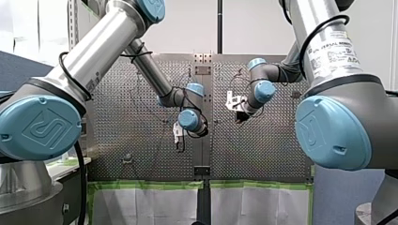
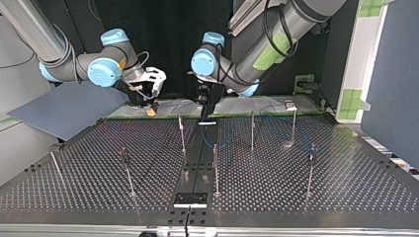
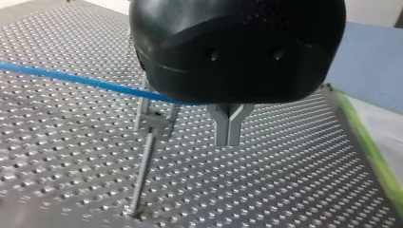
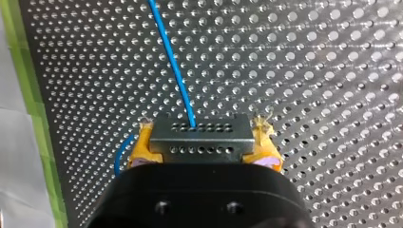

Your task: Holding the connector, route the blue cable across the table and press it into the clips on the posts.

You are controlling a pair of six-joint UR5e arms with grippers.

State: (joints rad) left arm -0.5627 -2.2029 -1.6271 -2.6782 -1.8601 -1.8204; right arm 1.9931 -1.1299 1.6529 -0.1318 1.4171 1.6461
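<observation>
My left claw [image 3: 228, 141] pinched closed, my right claw [image 4: 204, 130] clamped

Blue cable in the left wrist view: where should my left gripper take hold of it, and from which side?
Best take the blue cable on its straight stretch beside the clip, from above, closing across it: there it hangs clear of the table and the clip seems to open upward.
</observation>
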